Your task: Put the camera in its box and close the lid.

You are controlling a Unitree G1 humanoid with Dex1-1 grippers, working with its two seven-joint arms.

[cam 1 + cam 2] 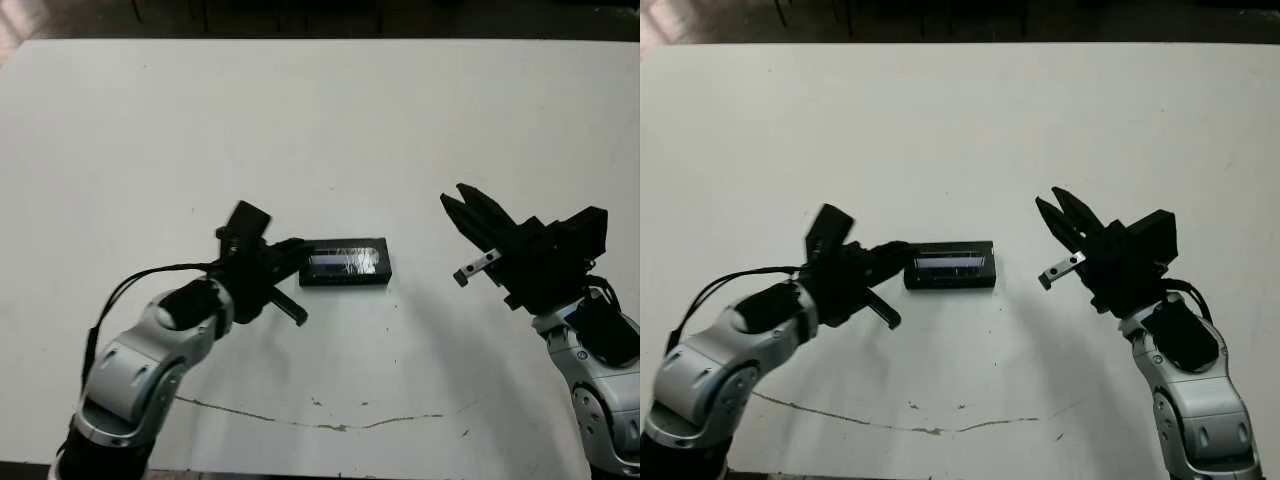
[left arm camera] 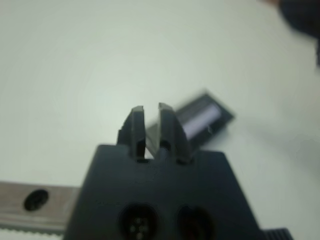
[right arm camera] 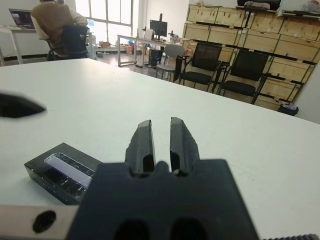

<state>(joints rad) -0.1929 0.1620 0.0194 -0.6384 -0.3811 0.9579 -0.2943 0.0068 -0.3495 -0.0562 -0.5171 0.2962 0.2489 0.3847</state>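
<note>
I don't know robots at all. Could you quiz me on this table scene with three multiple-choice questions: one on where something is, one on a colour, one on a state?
1. Which end effector is nearer the box?
A. left
B. right
C. both equally near

2. What colour is the strip on the lid?
A. red
B. silvery-blue
C. yellow

3. How is the box?
A. open, white lining showing
B. lid on
C. lifted off the table

Answers:
1 A: the left end effector reaches the end of the box, while the right end effector stands clear of it.
2 B: the strip shines silvery-blue.
3 B: the lid covers the box, which rests on the table.
</note>
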